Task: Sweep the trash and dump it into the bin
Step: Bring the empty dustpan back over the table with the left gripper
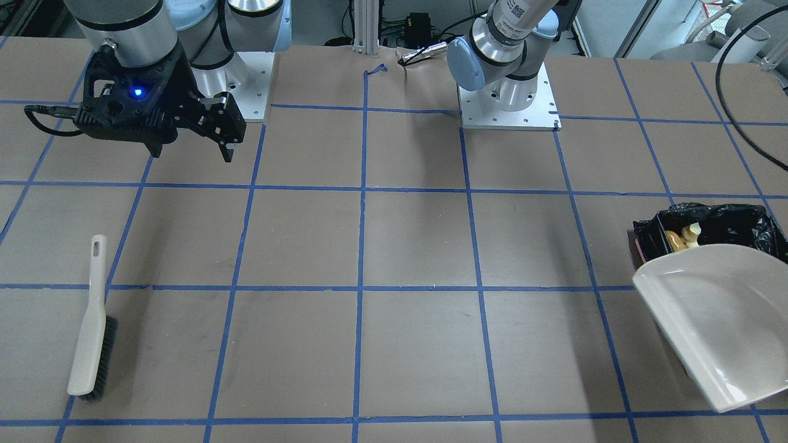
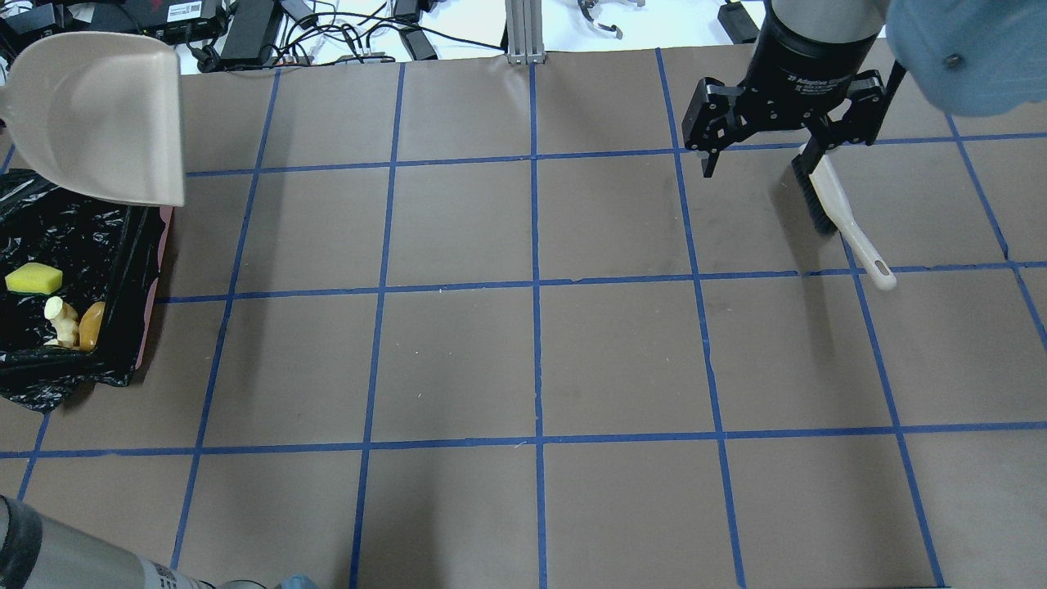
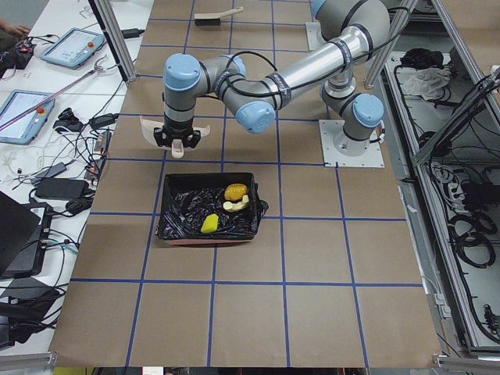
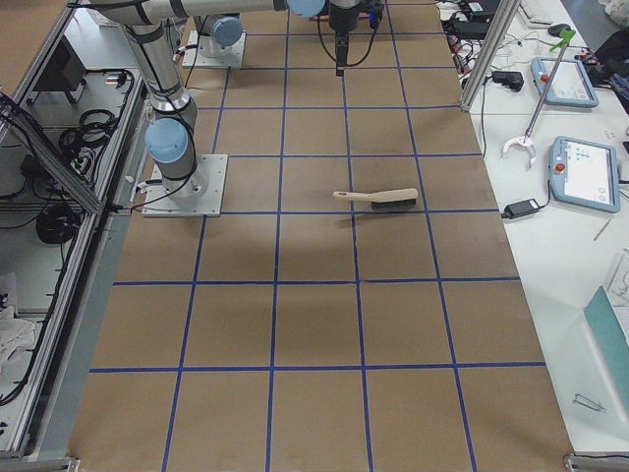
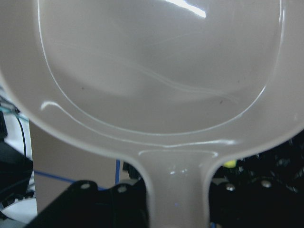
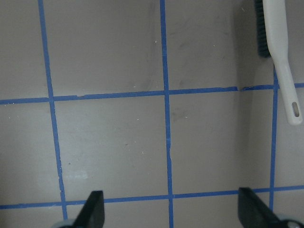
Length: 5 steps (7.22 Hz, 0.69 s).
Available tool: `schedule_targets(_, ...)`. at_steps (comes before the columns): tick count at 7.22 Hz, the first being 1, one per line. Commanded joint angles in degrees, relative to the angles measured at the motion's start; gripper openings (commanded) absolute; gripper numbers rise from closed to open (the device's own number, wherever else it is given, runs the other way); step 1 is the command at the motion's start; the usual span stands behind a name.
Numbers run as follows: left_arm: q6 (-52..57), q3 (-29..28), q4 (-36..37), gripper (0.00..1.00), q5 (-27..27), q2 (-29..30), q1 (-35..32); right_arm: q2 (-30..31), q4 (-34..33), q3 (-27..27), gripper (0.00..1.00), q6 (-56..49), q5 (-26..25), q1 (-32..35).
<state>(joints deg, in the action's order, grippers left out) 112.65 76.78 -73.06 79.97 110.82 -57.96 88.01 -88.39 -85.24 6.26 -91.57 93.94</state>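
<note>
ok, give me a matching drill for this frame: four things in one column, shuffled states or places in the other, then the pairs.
Things
1. beige plastic dustpan
2. beige hand brush with black bristles
3. small yellow sponge
4. right gripper

States or places
A. lying flat on the brown table
B. open, holding nothing
C. clamped by its handle in the left gripper
D. inside the pink bin lined with a black bag

Pairs: 1-C, 2-A, 3-D, 4-B

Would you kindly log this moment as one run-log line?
left gripper: shut on dustpan near bin | right gripper: open, empty | brush: on table | trash: in bin
</note>
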Motion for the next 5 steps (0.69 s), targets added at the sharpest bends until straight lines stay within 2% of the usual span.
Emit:
schedule_targets(1,-6.98,3.28,-0.06,0.0,-3.41,1.15,-5.56,0.5,-1.34,-0.71,1.0,0.16,0.17,0.28)
schedule_targets(2,-7.61,3.38,-3.02,0.0,-3.42,1.77,-8.28,0.59,-1.78,-0.72,1.0,0.16,0.25,0.2)
schedule_targets(4,-15.94,2.94,-3.66,0.0,-3.51,4.65,-14.51,1.29,-2.92,-0.81,1.0,-0.28,0.34,-0.59)
schedule_targets(5,-16.23,2.94,-4.01,0.0,-3.24,6.15,-16.2,1.29,-3.36,-0.81,1.0,-0.63,0.95,-0.77)
